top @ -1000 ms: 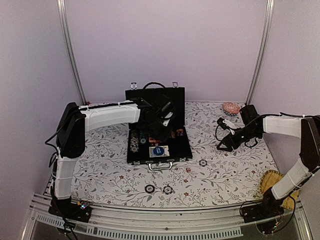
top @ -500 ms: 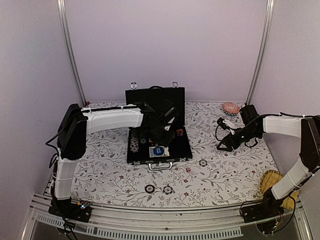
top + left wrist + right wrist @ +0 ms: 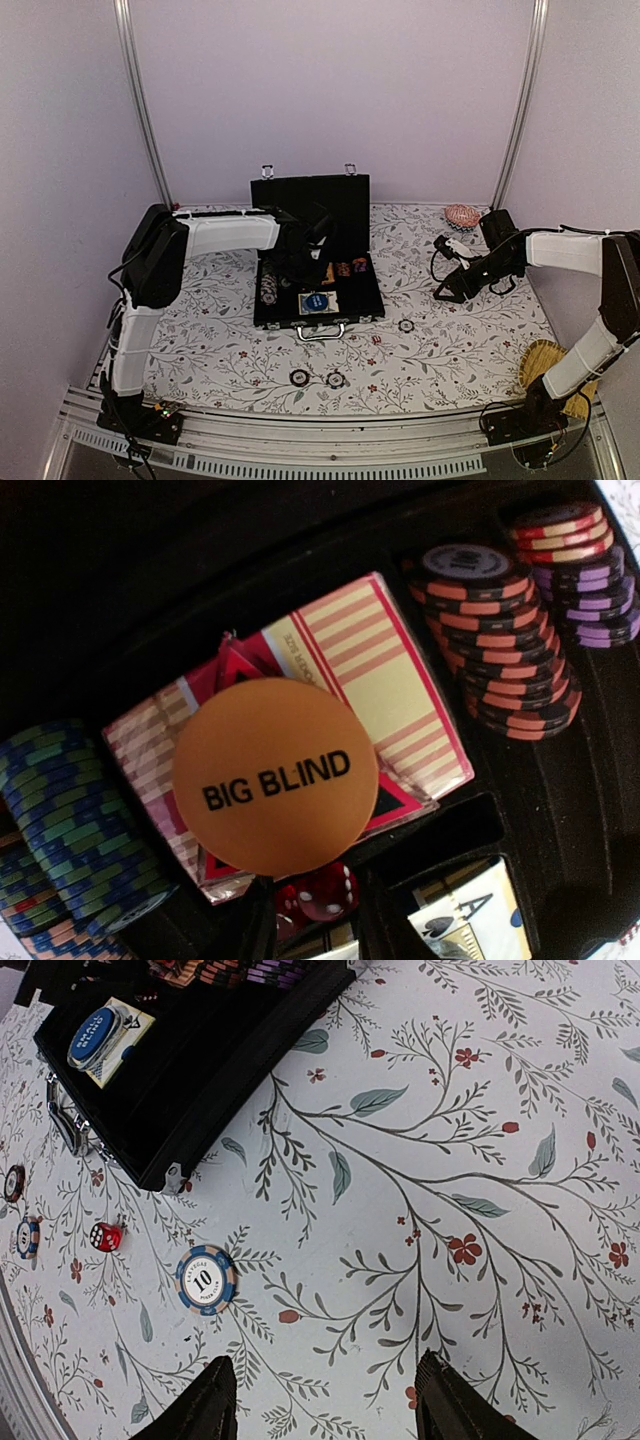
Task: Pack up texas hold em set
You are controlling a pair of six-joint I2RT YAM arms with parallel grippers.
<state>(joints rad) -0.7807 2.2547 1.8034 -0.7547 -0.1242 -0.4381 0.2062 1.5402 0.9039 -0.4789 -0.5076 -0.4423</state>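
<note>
A: Left side first?
B: The left gripper (image 3: 318, 935) is down inside the open black briefcase (image 3: 365, 300), whose lid stands upright at the back; its fingers are part-way apart. The red dice (image 3: 320, 890) show in the gap; can't tell if they're pinched or just lying below.

A: What's by the fingertips?
B: The orange disc (image 3: 275, 775), marked BIG BLIND, is just beyond them. It lies on the black-red triangle (image 3: 392, 802) and a striped card pack (image 3: 385, 680). There's a blue chip stack (image 3: 60, 800) to the left; a black-orange stack (image 3: 500, 640) and a purple stack (image 3: 590, 595) to the right; an ace card (image 3: 470, 920) at lower right.

A: Front of the case?
B: A blue disc (image 3: 318, 301) sits on a card in the near compartment, right behind the silver handle (image 3: 322, 332).

A: Loose pieces?
B: They're on the floral cloth (image 3: 200, 330). The near chip (image 3: 299, 377) and the second chip (image 3: 335, 379) are side by side by the front edge; the loose red die (image 3: 376, 340) lies near the case's front right corner; the blue-white 10 chip (image 3: 207, 1280) is a bit further right.

A: Right side?
B: The right gripper (image 3: 325, 1400) hangs over bare cloth, well apart from the case; its fingers are wide apart with nothing between them. The 10 chip lies just ahead of one finger; the pink shell (image 3: 461, 214) is at the far back; the straw item (image 3: 545, 362) is at the right front.
</note>
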